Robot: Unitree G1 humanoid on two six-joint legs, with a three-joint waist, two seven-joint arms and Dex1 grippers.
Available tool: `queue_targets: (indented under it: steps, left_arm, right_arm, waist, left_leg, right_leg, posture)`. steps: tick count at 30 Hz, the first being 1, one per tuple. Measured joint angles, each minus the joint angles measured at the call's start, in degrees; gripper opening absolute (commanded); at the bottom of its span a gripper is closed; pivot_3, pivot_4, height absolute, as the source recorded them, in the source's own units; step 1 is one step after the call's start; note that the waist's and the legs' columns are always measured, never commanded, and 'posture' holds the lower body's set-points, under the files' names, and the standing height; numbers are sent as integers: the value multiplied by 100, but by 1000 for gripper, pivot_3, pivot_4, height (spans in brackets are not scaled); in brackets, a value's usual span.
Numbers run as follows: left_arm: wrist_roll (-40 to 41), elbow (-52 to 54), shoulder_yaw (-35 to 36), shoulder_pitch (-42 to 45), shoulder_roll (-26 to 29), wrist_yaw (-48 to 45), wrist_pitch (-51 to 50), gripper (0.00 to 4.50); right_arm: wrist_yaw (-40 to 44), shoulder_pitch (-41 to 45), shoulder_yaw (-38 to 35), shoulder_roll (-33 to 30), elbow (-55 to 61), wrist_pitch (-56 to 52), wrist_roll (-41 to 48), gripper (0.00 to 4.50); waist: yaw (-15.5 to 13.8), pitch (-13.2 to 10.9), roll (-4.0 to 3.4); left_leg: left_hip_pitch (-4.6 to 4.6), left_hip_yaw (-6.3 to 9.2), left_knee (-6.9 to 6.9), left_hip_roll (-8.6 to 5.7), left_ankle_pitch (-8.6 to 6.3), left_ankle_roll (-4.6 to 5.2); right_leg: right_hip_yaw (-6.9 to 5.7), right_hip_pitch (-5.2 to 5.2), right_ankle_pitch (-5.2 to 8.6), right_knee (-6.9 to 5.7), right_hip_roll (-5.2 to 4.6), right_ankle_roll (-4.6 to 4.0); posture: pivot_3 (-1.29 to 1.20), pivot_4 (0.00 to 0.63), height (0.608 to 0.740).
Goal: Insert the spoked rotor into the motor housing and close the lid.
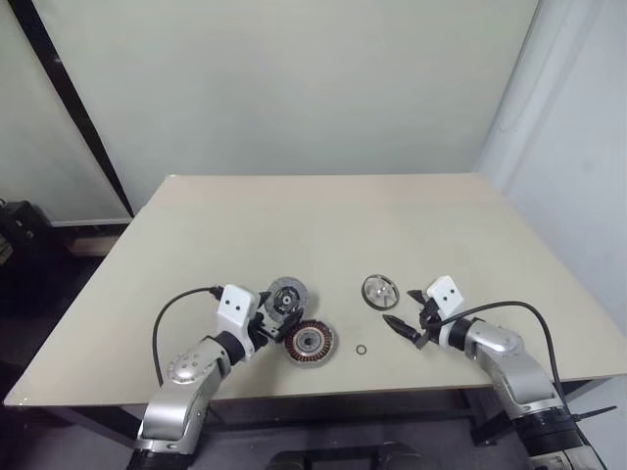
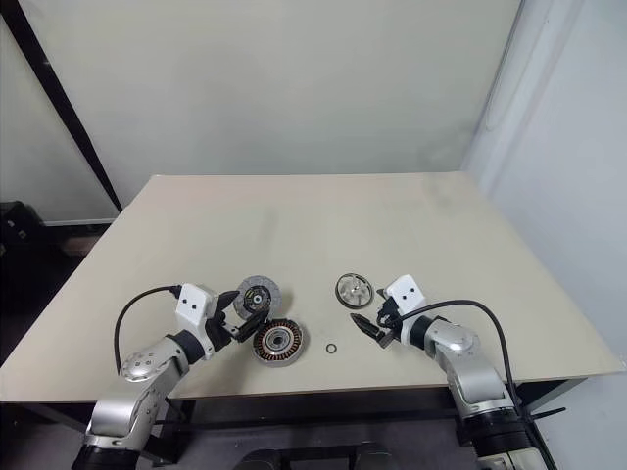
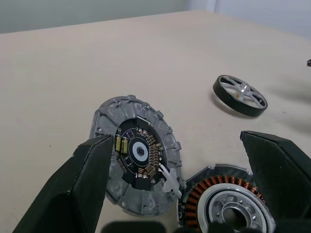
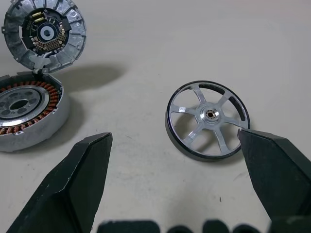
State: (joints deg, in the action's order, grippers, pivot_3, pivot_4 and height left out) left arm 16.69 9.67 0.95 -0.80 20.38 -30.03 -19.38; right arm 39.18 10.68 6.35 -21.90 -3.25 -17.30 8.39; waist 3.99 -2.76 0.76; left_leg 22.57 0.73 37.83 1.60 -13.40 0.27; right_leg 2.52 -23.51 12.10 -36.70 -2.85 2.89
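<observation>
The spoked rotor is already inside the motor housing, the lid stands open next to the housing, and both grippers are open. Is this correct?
Not quite. The spoked rotor is not in the motor housing; it lies apart on the table, as the right wrist view shows. The rest holds: the lid stands open beside the housing, and the left gripper and right gripper are open.

Both arms are silver-grey metal with rounded joints. Each wrist carries a white box with two dark dots. A black cable loops along each forearm. Each claw has two black wedge-shaped fingers.
</observation>
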Motion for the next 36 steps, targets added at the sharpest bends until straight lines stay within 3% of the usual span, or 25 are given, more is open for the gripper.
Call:
queue_targets:
  steps: [15, 28, 36]
  left_arm:
    - [0, 6, -3, 2, -40, -80, 20, 4479]
    - [371, 233, -73, -975, 348, -1361, 439, 4479]
    - [385, 233, -206, -1065, 522, -1632, 440, 4479]
  right_arm:
    - [132, -35, 78, -62, 368, -481, 127, 4500]
    - [431, -238, 870, -326, 847, -964, -67, 4500]
    - [322, -170, 1192, -231, 805, -1116, -242, 4500]
  waist:
    - [-4, 0, 0]
    - [3, -3, -4]
    - [0, -4, -5]
  left_leg:
    - [0, 0, 0, 0, 0, 0]
    - [0, -7, 0, 8, -16, -24]
    - [2, -8, 3, 7, -16, -24]
  right_leg:
    - [0, 0, 0, 0, 0, 0]
    - [-5, -21, 1, 5, -12, -1]
    - [-7, -23, 1, 6, -17, -1]
  posture:
    - [0, 0, 740]
    - [0, 0, 740]
    - [0, 0, 740]
